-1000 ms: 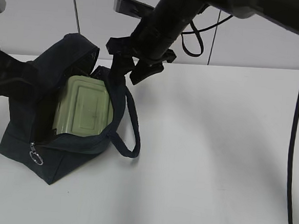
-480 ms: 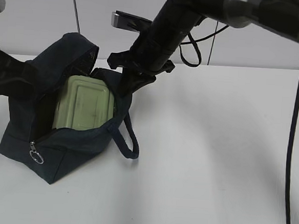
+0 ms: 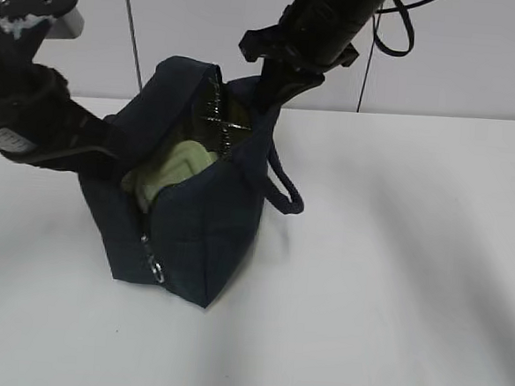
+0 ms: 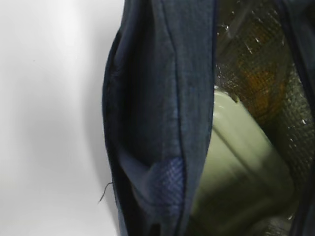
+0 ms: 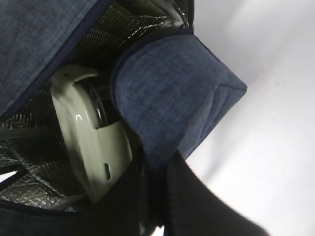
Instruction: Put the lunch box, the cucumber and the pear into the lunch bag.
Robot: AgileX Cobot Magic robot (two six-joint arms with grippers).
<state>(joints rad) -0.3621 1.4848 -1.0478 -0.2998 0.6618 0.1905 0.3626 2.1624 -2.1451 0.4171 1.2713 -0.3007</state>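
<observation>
The dark navy lunch bag (image 3: 206, 234) stands upright on the white table, its mouth open between my two grippers. The pale green lunch box (image 3: 172, 174) stands on edge inside it; it also shows in the left wrist view (image 4: 236, 167) and the right wrist view (image 5: 88, 142). My left gripper (image 3: 110, 152) pinches the bag's left wall (image 4: 162, 98). My right gripper (image 3: 266, 96) is shut on the bag's far rim (image 5: 167, 88). A blurred yellow-brown patch (image 4: 261, 83) shows deep inside against the foil lining; I cannot tell whether it is the pear. The cucumber is hidden.
The bag's loop handle (image 3: 284, 190) hangs off its right side. The silver ring pull (image 3: 156, 272) hangs low on the front zipper. A white wall with dark seams stands behind the table (image 3: 393, 282). A black cable hangs from the right arm.
The bag already stood open on the table; both grippers have pulled it up and right, so it stands narrower. More of the left arm has come into view.
</observation>
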